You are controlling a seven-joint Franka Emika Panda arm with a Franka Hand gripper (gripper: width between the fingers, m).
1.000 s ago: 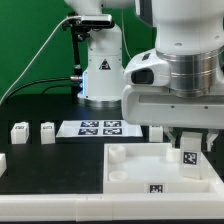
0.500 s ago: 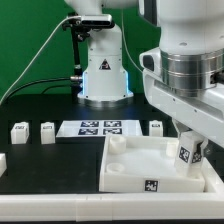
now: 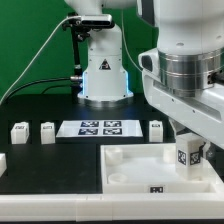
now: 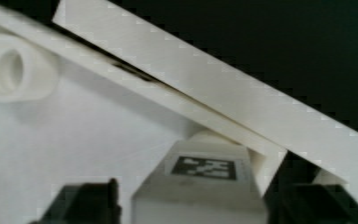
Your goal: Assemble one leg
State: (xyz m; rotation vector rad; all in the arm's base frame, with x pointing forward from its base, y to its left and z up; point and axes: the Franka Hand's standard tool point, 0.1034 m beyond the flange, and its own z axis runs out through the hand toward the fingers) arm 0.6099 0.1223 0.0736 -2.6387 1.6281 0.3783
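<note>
My gripper (image 3: 188, 162) is opening around the leg (image 3: 187, 156), a small white block with a black-and-white tag. It is upright over the right part of the large white tray (image 3: 130, 160), near its right corner. In the wrist view the leg (image 4: 204, 172) stands between my two dark fingers (image 4: 87, 203), with the gripper (image 4: 197, 206) low over the tray floor (image 4: 87, 130). A round socket (image 4: 11, 68) shows at the tray's corner. Whether the leg's foot touches the tray is hidden.
Three more legs stand on the black table: two at the exterior view's left (image 3: 18, 131) (image 3: 47, 130) and one behind the tray (image 3: 155, 128). The marker board (image 3: 100, 127) lies between them. The arm's base (image 3: 103, 72) stands at the back.
Half a second ago the tray was turned askew under the leg. Now it lies square to the table edge again, a little lower in the view. My gripper stays at the right with the leg.
</note>
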